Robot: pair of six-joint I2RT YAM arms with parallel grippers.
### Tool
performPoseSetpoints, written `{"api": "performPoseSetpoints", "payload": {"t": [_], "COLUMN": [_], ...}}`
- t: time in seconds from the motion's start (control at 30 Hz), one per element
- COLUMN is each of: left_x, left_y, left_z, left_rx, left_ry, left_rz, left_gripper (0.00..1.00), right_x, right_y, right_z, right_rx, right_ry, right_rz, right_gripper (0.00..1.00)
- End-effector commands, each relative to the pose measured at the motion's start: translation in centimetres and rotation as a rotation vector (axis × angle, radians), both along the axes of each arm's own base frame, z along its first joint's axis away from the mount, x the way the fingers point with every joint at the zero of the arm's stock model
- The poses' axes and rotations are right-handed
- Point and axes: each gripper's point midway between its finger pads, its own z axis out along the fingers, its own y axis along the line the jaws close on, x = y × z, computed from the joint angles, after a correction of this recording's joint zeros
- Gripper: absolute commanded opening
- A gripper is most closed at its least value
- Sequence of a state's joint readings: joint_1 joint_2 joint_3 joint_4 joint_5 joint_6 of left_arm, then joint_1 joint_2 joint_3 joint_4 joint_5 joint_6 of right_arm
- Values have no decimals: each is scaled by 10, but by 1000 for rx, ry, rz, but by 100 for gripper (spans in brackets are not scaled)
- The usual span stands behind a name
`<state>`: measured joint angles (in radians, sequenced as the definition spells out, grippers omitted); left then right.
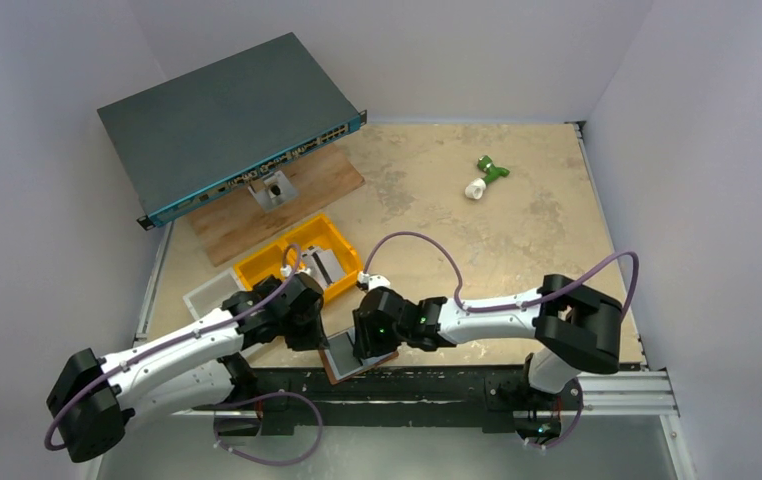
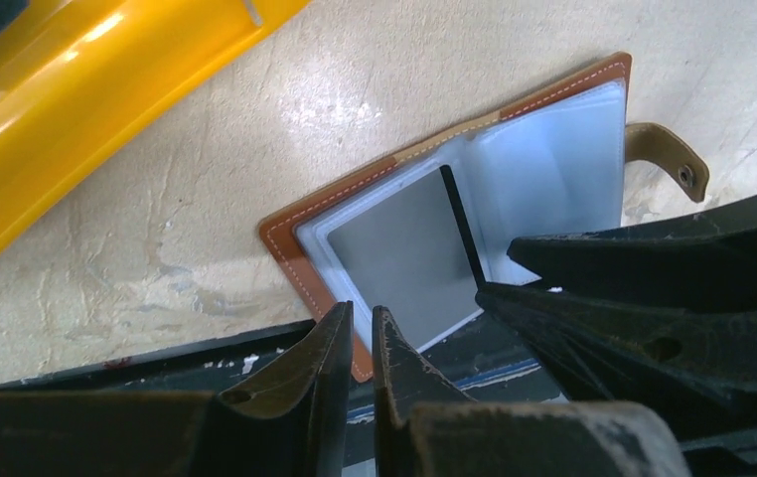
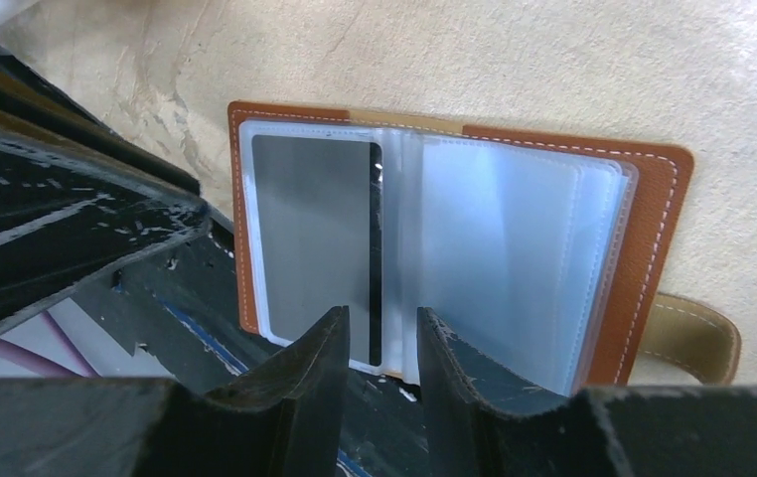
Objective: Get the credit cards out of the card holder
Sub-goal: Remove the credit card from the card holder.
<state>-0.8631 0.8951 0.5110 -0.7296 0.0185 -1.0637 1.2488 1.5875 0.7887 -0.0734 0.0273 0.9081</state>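
The card holder [image 1: 345,358] lies open at the table's near edge, partly over the black rail. It is brown leather [image 3: 645,248] with clear plastic sleeves and a tan snap tab [image 3: 694,335]. One grey credit card [image 3: 310,238] sits in the left sleeve, also seen in the left wrist view [image 2: 404,258]. My left gripper [image 2: 367,316] is almost shut, empty, over the holder's near corner [image 2: 285,238]. My right gripper [image 3: 379,318] is partly open and straddles the card's dark edge near the spine. In the top view both grippers [image 1: 322,338] [image 1: 364,348] meet over the holder.
A yellow bin [image 1: 302,262] stands just behind the left gripper, also in the left wrist view [image 2: 76,109]. A clear tray [image 1: 212,293] lies left of it. A network switch [image 1: 227,120] on a wooden board [image 1: 287,200] fills the back left. A green-and-white object [image 1: 485,177] lies far right.
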Motion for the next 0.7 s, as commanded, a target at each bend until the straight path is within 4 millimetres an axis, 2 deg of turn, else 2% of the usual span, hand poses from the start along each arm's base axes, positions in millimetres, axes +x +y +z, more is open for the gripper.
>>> {"api": "performPoseSetpoints", "payload": {"t": [0.0, 0.17, 0.37, 0.47, 0.57, 0.67], "left_x": [12, 12, 10, 10, 9, 7], "left_y": [-15, -23, -23, -20, -14, -10], "left_z": [-1, -10, -17, -12, -9, -9], "left_rx": [-42, -41, -18, -12, -2, 10], "left_ry": [-18, 8, 28, 17, 4, 5], "left_rz": [6, -27, -44, -45, -42, -40], "left_gripper": [10, 6, 2, 3, 10, 10], "right_x": [12, 13, 15, 16, 15, 15], "right_y": [20, 10, 4, 1, -1, -1], "right_z": [17, 4, -1, -4, -7, -5], "right_rx": [104, 128, 157, 158, 157, 165], "right_ry": [-5, 54, 83, 92, 102, 100], "right_rz": [-21, -31, -43, -50, -53, -53], "right_gripper": [31, 31, 31, 31, 31, 31]}}
